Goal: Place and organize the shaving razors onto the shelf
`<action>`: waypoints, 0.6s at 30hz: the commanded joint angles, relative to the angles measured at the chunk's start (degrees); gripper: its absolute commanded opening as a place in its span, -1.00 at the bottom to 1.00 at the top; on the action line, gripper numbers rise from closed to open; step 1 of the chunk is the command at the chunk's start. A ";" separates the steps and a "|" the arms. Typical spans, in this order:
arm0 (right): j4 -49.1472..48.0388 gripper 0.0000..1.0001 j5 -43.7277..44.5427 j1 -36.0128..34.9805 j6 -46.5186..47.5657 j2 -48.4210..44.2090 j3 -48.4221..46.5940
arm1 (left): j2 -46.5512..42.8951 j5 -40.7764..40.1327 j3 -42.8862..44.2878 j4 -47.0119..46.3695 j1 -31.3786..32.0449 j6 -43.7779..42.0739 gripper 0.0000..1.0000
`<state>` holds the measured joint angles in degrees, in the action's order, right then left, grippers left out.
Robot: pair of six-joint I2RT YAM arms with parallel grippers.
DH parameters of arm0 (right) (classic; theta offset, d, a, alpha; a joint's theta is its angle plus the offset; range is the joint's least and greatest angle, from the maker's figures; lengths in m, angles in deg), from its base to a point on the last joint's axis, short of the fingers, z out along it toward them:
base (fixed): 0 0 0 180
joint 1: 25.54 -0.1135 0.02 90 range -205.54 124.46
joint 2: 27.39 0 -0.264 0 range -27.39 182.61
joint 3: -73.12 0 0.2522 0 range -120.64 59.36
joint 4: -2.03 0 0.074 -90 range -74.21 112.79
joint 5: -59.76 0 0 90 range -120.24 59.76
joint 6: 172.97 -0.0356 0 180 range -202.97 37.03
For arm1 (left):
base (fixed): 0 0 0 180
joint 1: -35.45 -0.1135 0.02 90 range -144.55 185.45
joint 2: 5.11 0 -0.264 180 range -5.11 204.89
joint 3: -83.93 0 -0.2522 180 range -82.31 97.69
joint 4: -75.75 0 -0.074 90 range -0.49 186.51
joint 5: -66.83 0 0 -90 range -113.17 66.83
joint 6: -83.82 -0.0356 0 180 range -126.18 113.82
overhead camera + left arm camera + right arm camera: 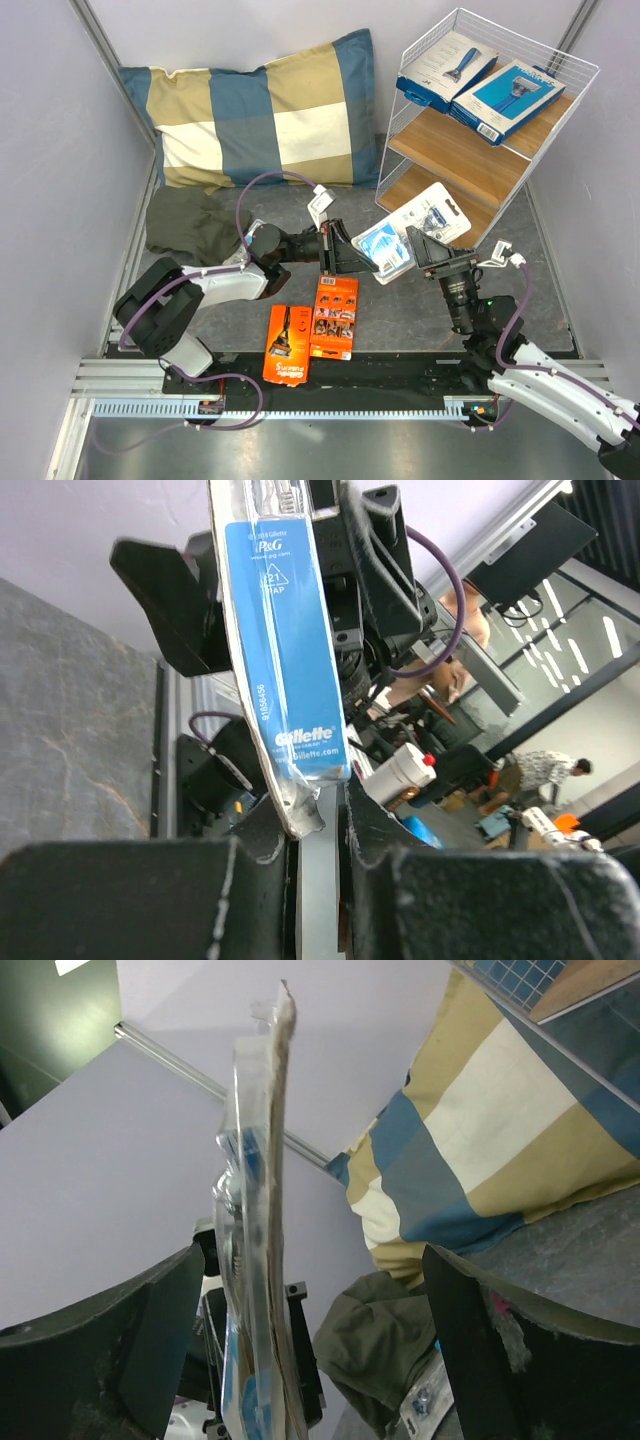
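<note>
We see the left hand (pixel 352 258) clamped on the lower edge of a clear blister pack (pixel 385 250), holding it off the desk (pixel 400 320) between the two arms. In the left wrist view its fingers (pixel 250 880) pinch the bottom corner of that pack, and the blue back label faces the camera. The right hand (pixel 420 247) sits just beside the far edge of the same pack with its fingers spread wide. In the right wrist view the pack stands edge-on between the two fingers (pixel 110 1350) and touches neither.

The far end of the same pack (pixel 432 212) is held above the desk, just in front of the shelf (pixel 470 150) and close behind the right hand. On the shelf's top level we find the left blue box (pixel 447 65) and the right blue box (pixel 510 97) lying side by side, both tilted. The two wooden boards below them show only bare wood.

Near the arm bases, the left orange card (pixel 287 345) and the right orange card (pixel 335 317) lie flat on the desk, touching along their edges, with the right one set a little further from the bases.

A blue-and-tan checked pillow (pixel 260 110) leans at the back left, and a dark cloth (pixel 190 225) is bunched in front of it
</note>
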<state>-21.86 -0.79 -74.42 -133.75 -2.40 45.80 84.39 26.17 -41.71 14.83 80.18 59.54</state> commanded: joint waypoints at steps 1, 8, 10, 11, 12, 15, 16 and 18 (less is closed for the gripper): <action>5.38 0.96 0.17 0.02 2.35 -3.63 -2.61 | -3.80 -3.63 2.03 -2.07 -1.22 -7.43 -0.96; 16.01 0.96 -0.89 0.02 6.22 -9.17 -5.24 | -4.86 -3.99 3.17 7.87 -4.65 -9.12 -0.96; 18.21 0.96 -1.41 0.02 6.75 -10.31 -5.86 | -4.33 -3.64 3.35 8.23 -5.70 -7.80 -0.96; 20.57 0.96 -1.50 -0.07 7.01 -10.66 -6.12 | -4.07 -3.46 3.43 8.40 -5.97 -7.44 -0.96; 21.99 0.96 -1.42 0.01 6.93 -10.93 -6.30 | -3.98 -3.20 3.87 8.58 -6.23 -6.83 -0.96; 26.74 0.96 -1.42 0.02 6.05 -10.93 -6.74 | -2.92 -2.50 5.28 9.63 -6.94 -6.21 -0.96; 27.71 0.96 -1.50 0.02 5.87 -11.10 -6.74 | -2.31 -2.41 5.98 10.42 -7.20 -6.21 -0.96; 29.99 0.96 -1.59 0.02 5.09 -11.46 -6.30 | -1.78 -2.32 8.26 13.40 -7.46 -6.30 -0.96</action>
<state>0.87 -1.49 -74.42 -128.55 -13.09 41.03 81.74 23.49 -38.98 25.89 73.38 53.88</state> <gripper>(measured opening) 0.982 0.154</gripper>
